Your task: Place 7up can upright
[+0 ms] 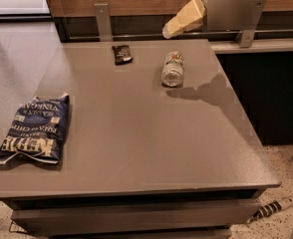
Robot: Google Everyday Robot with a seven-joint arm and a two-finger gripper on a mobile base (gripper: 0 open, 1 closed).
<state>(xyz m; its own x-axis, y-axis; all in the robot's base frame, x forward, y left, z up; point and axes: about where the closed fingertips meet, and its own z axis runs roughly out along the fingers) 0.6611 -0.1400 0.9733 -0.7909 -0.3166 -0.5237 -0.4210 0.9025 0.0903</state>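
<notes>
Nearest, a blue chip bag (34, 131) is lying flat at the grey table's (151, 148) left edge, the 7up can (173, 68) is lying on its side further back, a black packet (122, 54) is sitting left of it, and the gripper (172, 30) is hovering above the far edge, clear of the can, its opening impossible to tell.

Your grey table (136, 148) carries a silvery 7up can (173, 68) on its side upper centre, a small black packet (121, 54) nearby and a blue chip bag (34, 128) at left; the cream gripper (168, 32) hovers at top.

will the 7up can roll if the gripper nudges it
Likely yes: the 7up can lies on its side on the smooth table, so it may roll. Its shiny metal looks slippery. The gripper hovers past its far end.
</notes>
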